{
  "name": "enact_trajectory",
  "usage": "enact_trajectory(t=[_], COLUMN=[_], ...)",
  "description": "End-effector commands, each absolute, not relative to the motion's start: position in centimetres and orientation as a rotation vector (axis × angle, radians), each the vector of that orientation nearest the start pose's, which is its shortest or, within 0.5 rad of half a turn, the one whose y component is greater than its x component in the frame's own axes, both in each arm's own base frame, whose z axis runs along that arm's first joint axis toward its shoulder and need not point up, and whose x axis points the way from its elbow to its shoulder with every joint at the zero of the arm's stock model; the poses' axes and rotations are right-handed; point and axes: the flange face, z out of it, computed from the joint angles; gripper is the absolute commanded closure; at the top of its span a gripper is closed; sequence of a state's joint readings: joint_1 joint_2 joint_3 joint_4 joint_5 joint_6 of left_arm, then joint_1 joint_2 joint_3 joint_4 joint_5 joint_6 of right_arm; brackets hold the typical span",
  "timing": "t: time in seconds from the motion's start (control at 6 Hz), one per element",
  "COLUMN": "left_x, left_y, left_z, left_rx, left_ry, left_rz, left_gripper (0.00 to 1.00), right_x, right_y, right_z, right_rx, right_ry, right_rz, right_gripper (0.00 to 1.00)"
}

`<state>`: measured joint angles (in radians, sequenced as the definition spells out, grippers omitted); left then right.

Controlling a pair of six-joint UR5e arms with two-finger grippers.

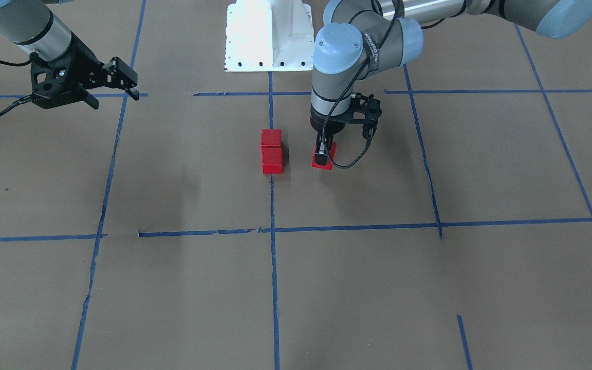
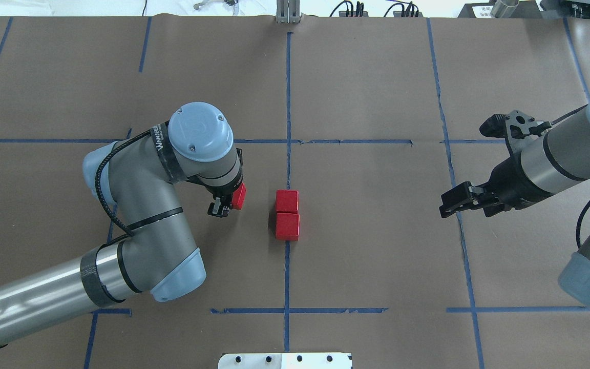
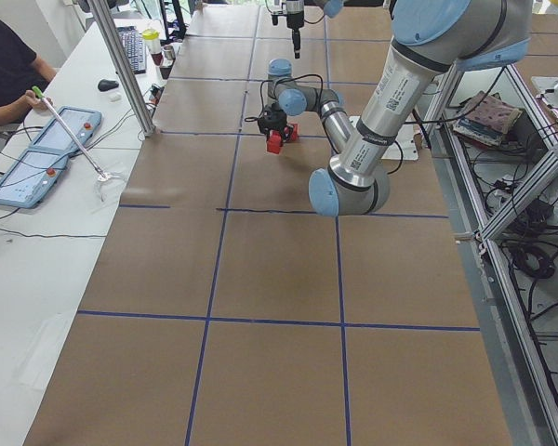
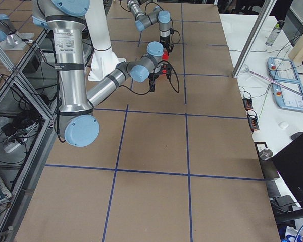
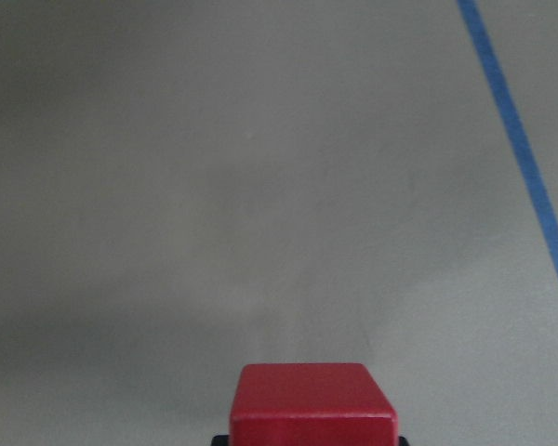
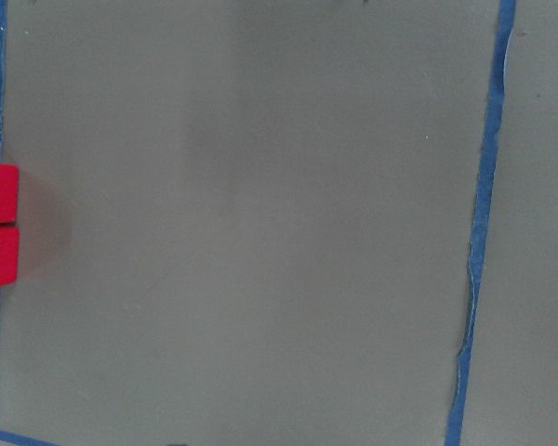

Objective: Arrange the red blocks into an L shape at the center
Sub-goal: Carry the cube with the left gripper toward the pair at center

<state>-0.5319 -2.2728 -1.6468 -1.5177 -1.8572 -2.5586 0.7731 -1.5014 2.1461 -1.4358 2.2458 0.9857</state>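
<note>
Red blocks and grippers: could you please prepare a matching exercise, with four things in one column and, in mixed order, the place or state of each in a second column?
Things
1. pair of red blocks
2. third red block
3. right gripper
4. white base

Places and states
a. open, holding nothing
b. touching each other, on the long blue tape line
c. at the robot's edge of the table
d. between the fingers of the left gripper

Pairs: 1-b, 2-d, 3-a, 4-c
</note>
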Motion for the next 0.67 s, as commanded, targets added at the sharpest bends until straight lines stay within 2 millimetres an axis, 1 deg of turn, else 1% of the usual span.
enact_trajectory(t=[0.0,0.17,0.5], left_x=[56.6,58.2,58.8], left_y=[-45.0,-44.1,-43.8], left_z=[20.5,19.8,19.9], left_rx=[-0.519,-0.538,-0.568], left_ry=[0.658,0.649,0.631], left_rz=[-1.457,-1.467,-1.535], left_gripper=[0.98,0.97,0.97], right_x=[-28.5,-28.5,-28.5], right_y=[-37.7,-37.7,-37.7], right_z=[33.4,33.4,33.4], right_rx=[-0.023,-0.021,-0.020], right_ry=[-0.985,-0.985,-0.984], right_rz=[-0.093,-0.093,-0.093], right_gripper=[0.00,0.00,0.00])
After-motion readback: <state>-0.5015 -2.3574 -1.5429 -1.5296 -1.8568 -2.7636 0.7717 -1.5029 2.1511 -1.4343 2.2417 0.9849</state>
